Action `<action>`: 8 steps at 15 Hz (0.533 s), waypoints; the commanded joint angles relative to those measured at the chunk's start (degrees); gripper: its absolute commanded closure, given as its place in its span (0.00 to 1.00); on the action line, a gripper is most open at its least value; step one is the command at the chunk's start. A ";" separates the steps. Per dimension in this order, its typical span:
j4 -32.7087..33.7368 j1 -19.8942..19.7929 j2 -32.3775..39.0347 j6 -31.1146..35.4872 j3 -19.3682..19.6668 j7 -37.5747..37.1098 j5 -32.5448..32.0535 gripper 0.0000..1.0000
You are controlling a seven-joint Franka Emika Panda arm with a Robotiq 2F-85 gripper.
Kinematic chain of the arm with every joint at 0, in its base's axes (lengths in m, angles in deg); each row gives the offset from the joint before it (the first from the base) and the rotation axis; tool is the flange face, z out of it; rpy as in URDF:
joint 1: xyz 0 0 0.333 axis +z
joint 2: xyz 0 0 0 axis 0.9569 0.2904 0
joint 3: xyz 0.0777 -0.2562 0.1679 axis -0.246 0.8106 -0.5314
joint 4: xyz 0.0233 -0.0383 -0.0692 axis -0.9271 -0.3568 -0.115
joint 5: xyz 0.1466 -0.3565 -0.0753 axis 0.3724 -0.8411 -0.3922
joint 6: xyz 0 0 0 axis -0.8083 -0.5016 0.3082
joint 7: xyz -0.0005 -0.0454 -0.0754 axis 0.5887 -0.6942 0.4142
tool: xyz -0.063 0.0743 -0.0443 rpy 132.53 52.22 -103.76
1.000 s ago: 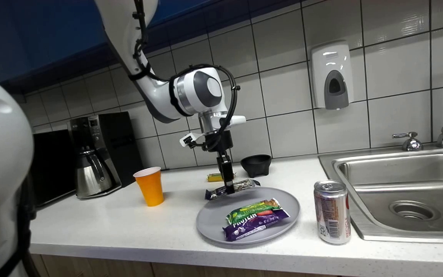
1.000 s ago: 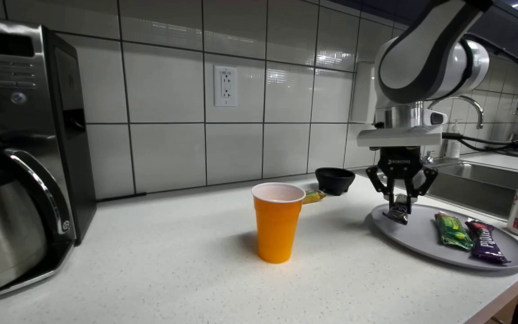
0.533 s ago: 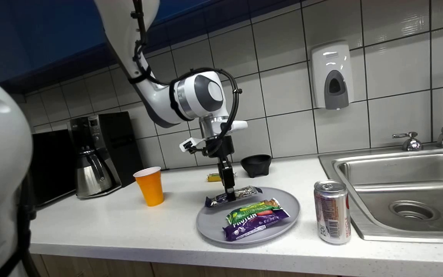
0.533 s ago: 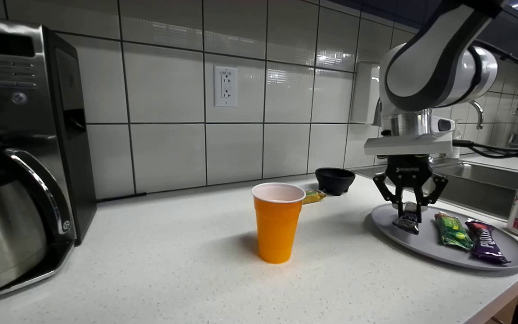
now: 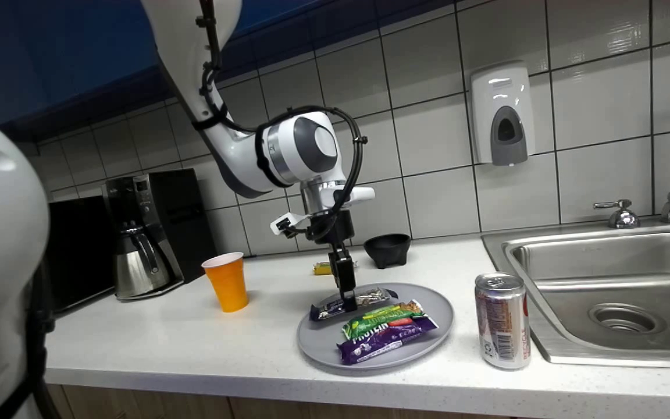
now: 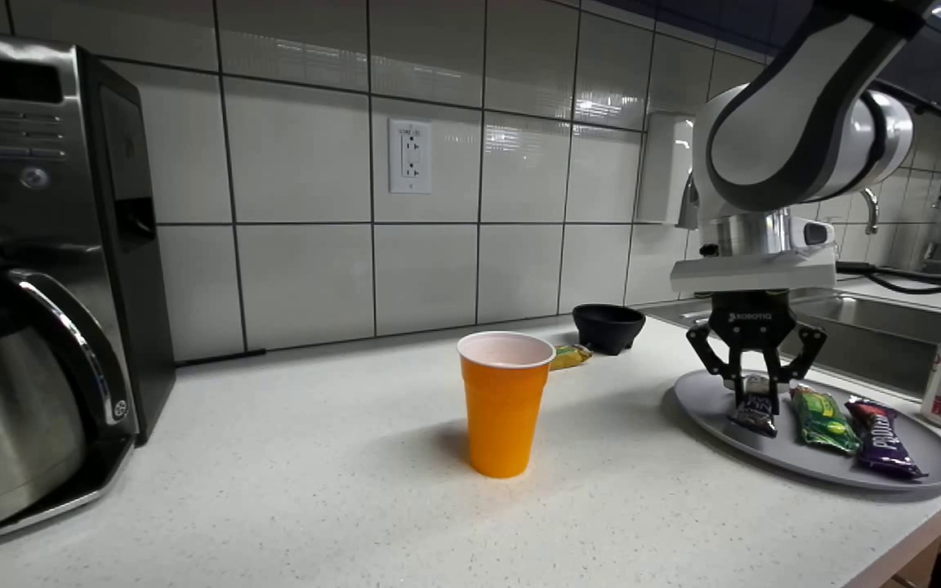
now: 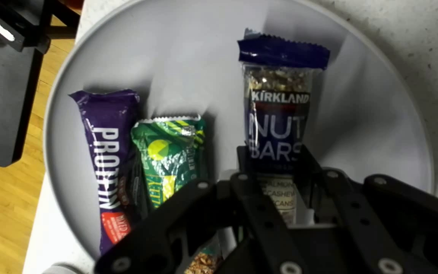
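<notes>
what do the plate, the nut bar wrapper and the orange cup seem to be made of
Plate: smooth matte grey, with soft shadows and no sharp glare; plastic or ceramic, can't tell. Nut bar wrapper: glossy printed film, likely plastic, from its highlights, serrated end and see-through section. Orange cup: probably plastic, given its smooth satin wall and pale rim.

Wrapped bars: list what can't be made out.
Kirkland nut bar: wrist view, lower end hidden by the end effector.
Purple protein bar: wrist view, lower end, same cause.
Green-wrapped bar: wrist view, middle, same cause.
Yellow-wrapped bar: in an exterior view, left end behind the orange cup; any lettering too small.
</notes>
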 commanded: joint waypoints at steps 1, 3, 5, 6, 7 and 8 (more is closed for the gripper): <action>-2.24 -0.32 -2.35 0.45 0.07 -1.61 -3.41 0.90; -2.35 -0.32 -2.36 0.15 -0.03 -1.60 -4.13 0.43; -2.16 -0.47 -2.69 -0.14 -0.28 -1.10 -3.50 0.30; -1.98 -0.55 -2.98 -0.03 -0.45 -0.79 -2.85 0.22; -1.77 -0.51 -3.24 0.00 -0.53 -0.92 -2.78 0.15; -1.39 -0.44 -3.46 -0.09 -0.68 -1.09 -2.67 0.07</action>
